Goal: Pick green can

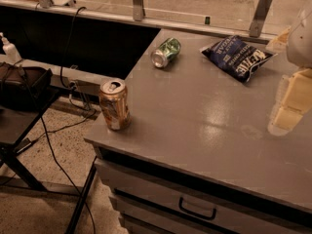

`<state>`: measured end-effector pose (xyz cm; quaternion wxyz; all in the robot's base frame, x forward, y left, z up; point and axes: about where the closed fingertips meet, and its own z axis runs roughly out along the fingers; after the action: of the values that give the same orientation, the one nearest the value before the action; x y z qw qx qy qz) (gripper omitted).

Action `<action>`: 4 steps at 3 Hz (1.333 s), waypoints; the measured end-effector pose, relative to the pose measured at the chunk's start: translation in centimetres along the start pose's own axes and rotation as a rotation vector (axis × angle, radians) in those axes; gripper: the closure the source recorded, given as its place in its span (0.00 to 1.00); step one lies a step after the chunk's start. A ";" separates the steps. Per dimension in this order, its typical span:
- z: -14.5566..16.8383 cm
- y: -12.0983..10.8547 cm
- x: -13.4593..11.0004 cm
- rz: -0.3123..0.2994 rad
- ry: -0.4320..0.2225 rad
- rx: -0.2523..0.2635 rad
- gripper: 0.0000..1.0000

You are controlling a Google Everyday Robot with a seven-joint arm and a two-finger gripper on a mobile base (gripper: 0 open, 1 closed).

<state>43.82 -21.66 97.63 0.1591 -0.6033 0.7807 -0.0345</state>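
Note:
The green can lies on its side near the far left edge of the grey cabinet top, its silver top facing front-left. My gripper shows as pale blurred parts at the right edge of the view, well to the right of and nearer than the green can, above the cabinet top. It holds nothing that I can see.
An orange-copper can stands upright at the cabinet's front left corner. A dark blue chip bag lies at the back right. A glass railing runs behind. A black side table and cables are at the left, below.

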 end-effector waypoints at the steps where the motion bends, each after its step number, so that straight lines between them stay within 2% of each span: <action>1: 0.0 0.0 0.0 0.000 0.000 0.000 0.00; 2: 0.1 -0.1 -0.5 -0.007 -0.023 -0.013 0.00; 3: 1.7 -1.6 -5.1 -0.094 -0.107 -0.022 0.00; 4: 5.4 -5.8 -10.7 -0.190 -0.182 -0.002 0.00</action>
<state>53.19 -12.29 96.14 0.2247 -0.6752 0.7025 0.0061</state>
